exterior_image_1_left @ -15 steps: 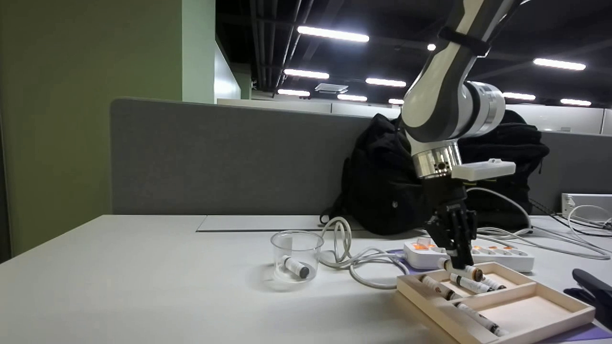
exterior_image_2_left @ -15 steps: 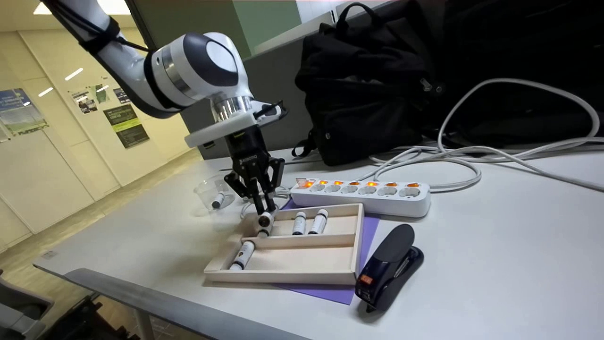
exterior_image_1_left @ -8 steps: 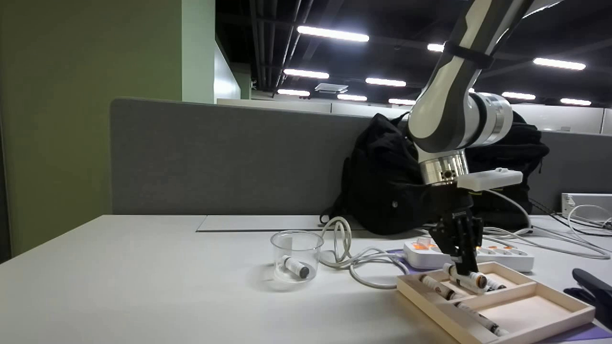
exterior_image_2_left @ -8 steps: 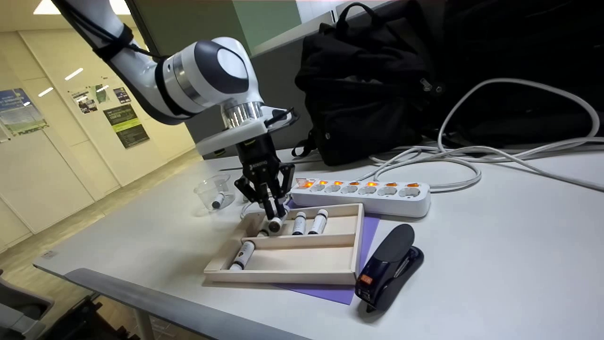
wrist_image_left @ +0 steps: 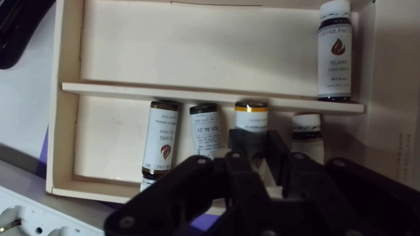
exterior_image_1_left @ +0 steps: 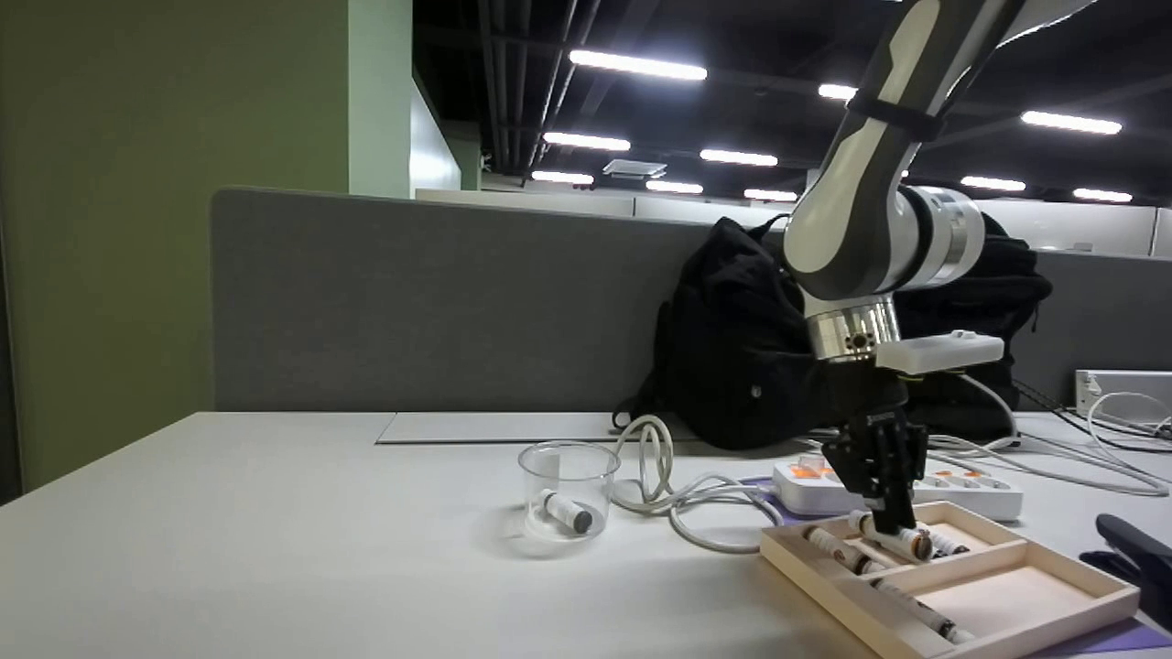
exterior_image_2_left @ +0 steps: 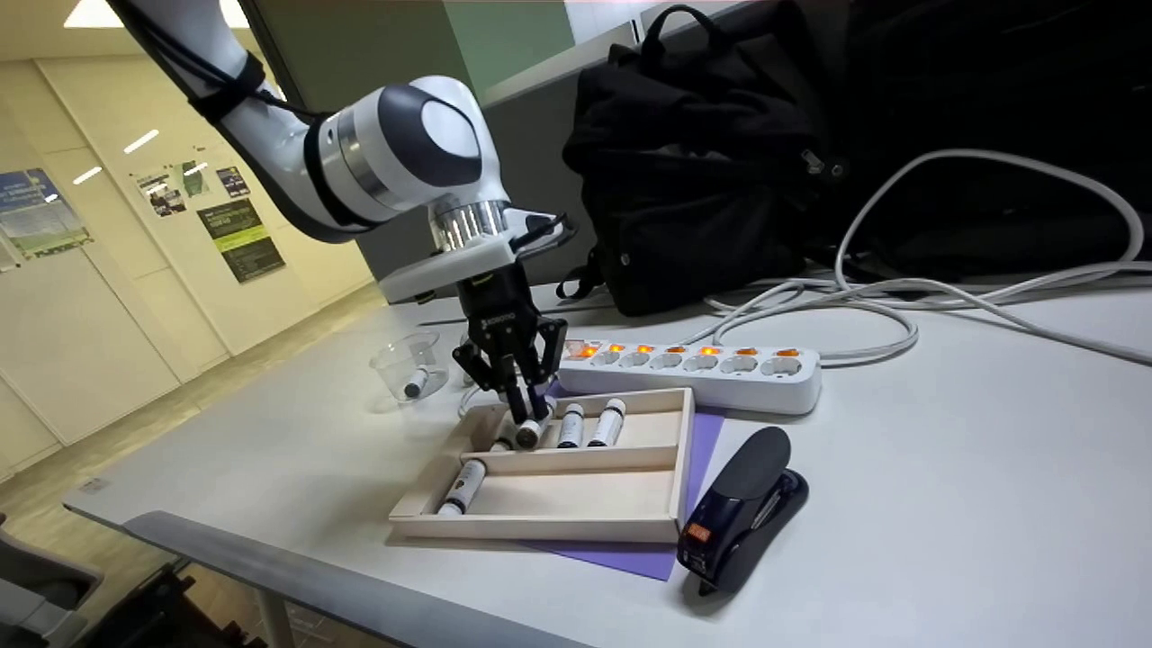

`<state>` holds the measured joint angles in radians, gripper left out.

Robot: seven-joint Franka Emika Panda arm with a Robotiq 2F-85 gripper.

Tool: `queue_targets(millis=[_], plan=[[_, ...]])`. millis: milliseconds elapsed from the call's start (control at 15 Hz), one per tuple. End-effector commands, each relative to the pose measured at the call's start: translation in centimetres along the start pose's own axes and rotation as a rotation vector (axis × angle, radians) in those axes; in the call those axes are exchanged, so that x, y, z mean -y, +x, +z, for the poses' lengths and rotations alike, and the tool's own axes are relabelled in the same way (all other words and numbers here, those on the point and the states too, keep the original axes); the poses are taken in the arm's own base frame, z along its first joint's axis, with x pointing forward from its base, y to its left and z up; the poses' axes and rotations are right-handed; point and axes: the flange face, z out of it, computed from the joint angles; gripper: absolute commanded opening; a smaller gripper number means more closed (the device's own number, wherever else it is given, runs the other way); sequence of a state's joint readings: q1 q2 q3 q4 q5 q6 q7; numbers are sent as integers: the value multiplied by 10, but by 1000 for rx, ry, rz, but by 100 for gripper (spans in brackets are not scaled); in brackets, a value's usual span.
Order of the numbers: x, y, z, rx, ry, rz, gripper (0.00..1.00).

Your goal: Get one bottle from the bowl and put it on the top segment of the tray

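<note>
The clear bowl point(exterior_image_1_left: 588, 483) holds one white-labelled bottle point(exterior_image_1_left: 566, 512); the bowl also shows in an exterior view point(exterior_image_2_left: 385, 362). The tan tray point(exterior_image_2_left: 540, 528) has two long segments with a divider. My gripper point(exterior_image_1_left: 895, 523) is low over the tray's segment nearest the power strip. In the wrist view its fingers point(wrist_image_left: 255, 135) are around a bottle with a yellow band point(wrist_image_left: 251, 118), closed against its sides. That bottle lies between two neighbouring bottles, one point(wrist_image_left: 205, 127) and another point(wrist_image_left: 306, 131). A further bottle point(wrist_image_left: 160, 137) lies in the same segment. Whether the gripped bottle touches the floor is hidden.
One bottle point(exterior_image_2_left: 464, 487) lies in the tray's other segment. A white power strip point(exterior_image_2_left: 693, 373) stands right behind the tray. A black stapler point(exterior_image_2_left: 742, 513) lies beside it. White cable point(exterior_image_1_left: 705, 499) lies between bowl and tray. Black backpacks point(exterior_image_2_left: 693, 162) stand behind.
My gripper has moved away from the bowl's side, further over the tray, and down, carrying the bottle lower into the segment between other bottles. In the last half second it sank only slightly.
</note>
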<state>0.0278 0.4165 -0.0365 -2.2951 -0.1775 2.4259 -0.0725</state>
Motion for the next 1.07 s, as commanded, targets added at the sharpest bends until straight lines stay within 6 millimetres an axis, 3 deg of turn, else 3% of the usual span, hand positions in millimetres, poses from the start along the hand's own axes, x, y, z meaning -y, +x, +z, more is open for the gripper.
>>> queue_targets(millis=[0,400,467,533,667,933,1000], plan=[[-3,7,2,-22,0,31,6],[-2,10,10,-42,-8,25,6],[-1,9,9,-44,-3,26,31],[0,7,4,-48,2,27,49],[0,2,-11,-67,2,29,63],[5,-27,-73,-123,0,34,89],[1,0,-40,-105,0,12,97]])
